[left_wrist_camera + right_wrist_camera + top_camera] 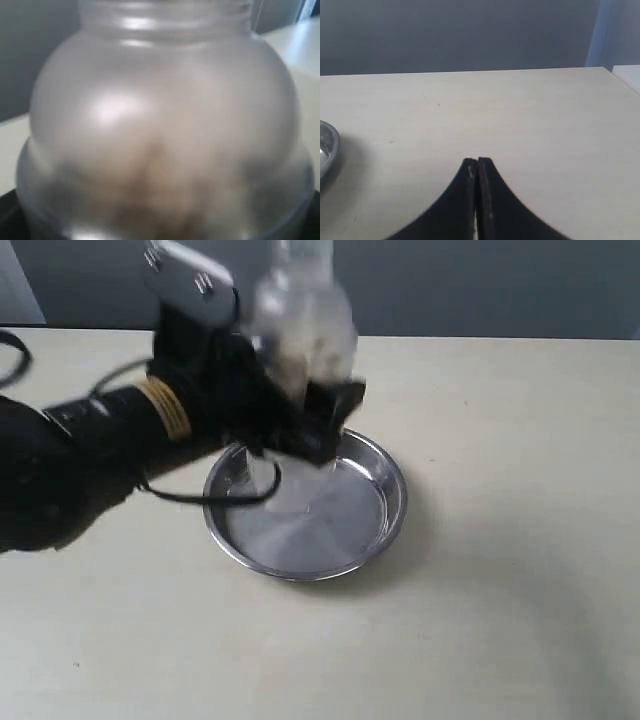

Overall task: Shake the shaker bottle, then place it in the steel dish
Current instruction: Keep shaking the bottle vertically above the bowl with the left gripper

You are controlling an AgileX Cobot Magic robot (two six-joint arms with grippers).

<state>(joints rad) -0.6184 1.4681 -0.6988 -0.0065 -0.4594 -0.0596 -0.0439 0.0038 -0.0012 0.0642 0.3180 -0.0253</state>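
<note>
The frosted shaker bottle (302, 322) is blurred with motion in the air above the steel dish (385, 525), held in my left gripper (300, 415), which is shut on its lower body. In the left wrist view the bottle (160, 125) fills the frame, with brown granules showing through near its base; the fingers show in part on either side of it. The round shiny dish sits on the table under the gripper, with nothing in it. My right gripper (477, 162) is shut with nothing in it, low over bare table; the dish's rim (327, 145) shows at the edge of its view.
The black left arm with a cable (100, 430) reaches in from the left over the cream table (500, 590). A grey wall stands behind the table's far edge.
</note>
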